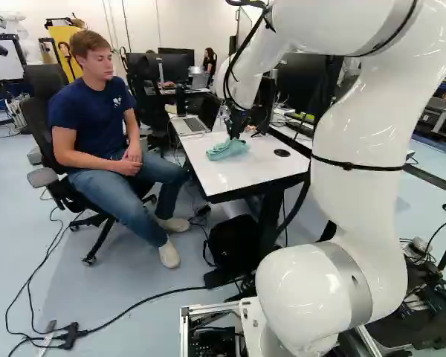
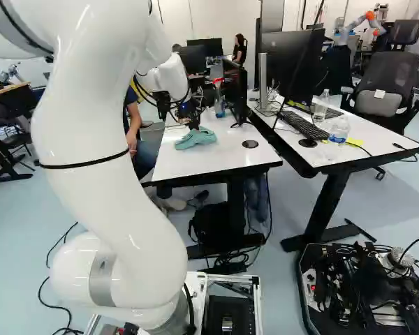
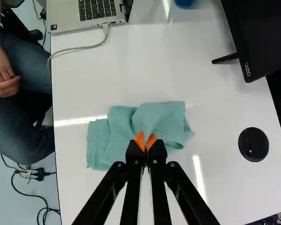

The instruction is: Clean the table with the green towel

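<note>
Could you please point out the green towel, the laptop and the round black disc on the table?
Green towel (image 3: 125,125): wrist view, on its folded upper surface.
Laptop (image 3: 96,8): wrist view, on its keyboard.
Round black disc (image 3: 253,144): wrist view, on its top face.

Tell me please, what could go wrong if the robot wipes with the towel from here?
The end effector pinches only a small part of the towel, so the loose ends may bunch up or slip. Wiping toward the laptop could snag its cable, lying on the table. The towel might also catch on the black disc.
</note>
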Robot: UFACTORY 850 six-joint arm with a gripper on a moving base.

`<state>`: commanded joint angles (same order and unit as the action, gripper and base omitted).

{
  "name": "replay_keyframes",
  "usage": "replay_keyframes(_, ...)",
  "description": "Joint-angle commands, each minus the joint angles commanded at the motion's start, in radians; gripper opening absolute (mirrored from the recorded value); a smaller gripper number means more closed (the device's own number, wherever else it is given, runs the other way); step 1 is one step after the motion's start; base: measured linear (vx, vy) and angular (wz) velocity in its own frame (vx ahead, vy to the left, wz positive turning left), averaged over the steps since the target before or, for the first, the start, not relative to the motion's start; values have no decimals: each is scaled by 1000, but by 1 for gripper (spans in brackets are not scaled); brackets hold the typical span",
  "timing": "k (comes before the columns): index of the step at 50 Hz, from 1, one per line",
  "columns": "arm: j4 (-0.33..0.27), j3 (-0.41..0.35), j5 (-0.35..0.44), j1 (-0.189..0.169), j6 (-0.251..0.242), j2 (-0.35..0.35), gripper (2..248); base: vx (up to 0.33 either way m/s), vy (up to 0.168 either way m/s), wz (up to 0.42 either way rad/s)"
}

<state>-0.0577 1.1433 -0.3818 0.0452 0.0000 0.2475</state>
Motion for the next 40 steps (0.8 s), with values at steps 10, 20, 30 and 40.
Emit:
replay_keyframes(10,0,-46,0,-1,0,-64,25,0,0,0)
replay_keyframes(20,0,-89,0,-8,0,-124,25,0,0,0)
replay_keyframes(30,0,-130,0,-19,0,-166,25,0,0,0)
replay_keyframes(40,0,-171,0,-33,0,-204,25,0,0,0)
